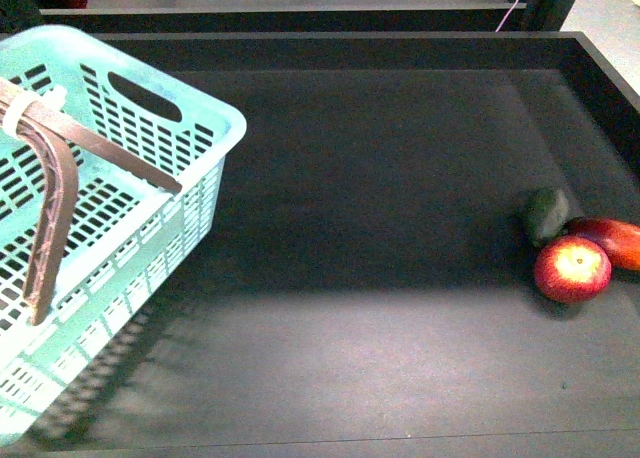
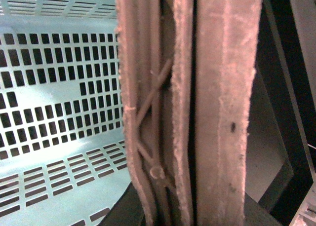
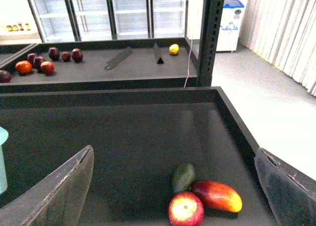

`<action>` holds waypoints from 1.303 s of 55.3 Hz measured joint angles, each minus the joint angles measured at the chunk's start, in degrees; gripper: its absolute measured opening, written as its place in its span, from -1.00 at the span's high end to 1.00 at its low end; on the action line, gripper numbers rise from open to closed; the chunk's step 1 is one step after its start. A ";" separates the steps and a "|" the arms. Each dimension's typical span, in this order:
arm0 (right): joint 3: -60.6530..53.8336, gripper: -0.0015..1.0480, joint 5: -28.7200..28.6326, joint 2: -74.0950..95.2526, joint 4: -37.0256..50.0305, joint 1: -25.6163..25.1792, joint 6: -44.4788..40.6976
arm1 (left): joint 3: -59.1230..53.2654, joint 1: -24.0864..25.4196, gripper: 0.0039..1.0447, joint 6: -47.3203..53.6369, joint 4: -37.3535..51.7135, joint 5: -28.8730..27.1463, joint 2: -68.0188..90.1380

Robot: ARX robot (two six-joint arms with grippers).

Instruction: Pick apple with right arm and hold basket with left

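Risk centres on the apple (image 1: 572, 268), which lies at the right side of the desk (image 1: 350, 308), touching an elongated red fruit (image 1: 612, 240) and with a dark green fruit (image 1: 546, 214) just beside it. The right fingers (image 3: 64, 186) stand spread wide with nothing between them, above and short of this cluster in the right wrist view. A descent off-centre could catch a neighbour, either pinching it together with the apple or knocking the round apple into a roll toward the desk's rim. A closure away from the apple's middle could squeeze it out of the pads. The basket (image 1: 150, 118) is at the far left, well apart from the fruit and tilted, with its brown handle (image 1: 55, 208) standing over it. The left wrist view is filled by that handle at close range, and the left fingers are closed on it. Even so, the basket could swing or drop — and the tilt would worsen once the apple's weight lands inside.
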 joint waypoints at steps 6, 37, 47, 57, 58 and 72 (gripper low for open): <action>0.00 -0.83 0.00 0.00 0.00 0.00 0.00 | -0.22 -2.05 0.68 3.30 -1.53 1.70 -4.98; 0.00 -0.83 0.00 0.00 0.00 0.00 0.00 | 3.32 -23.26 0.69 5.64 -7.89 5.66 -16.72; 0.00 -0.83 0.00 0.00 0.00 0.00 0.00 | 6.05 -30.16 0.69 5.66 -9.22 4.48 -19.17; 0.00 -0.83 0.00 0.00 0.00 0.00 0.00 | 7.28 -33.20 0.69 6.34 -9.97 3.58 -19.82; 0.00 -0.83 0.00 0.00 0.00 0.00 0.00 | 7.28 -33.24 0.69 6.34 -9.97 3.58 -19.80; 0.00 -0.83 0.00 0.00 0.00 0.00 0.00 | 7.28 -33.31 0.69 6.51 -9.92 2.93 -19.80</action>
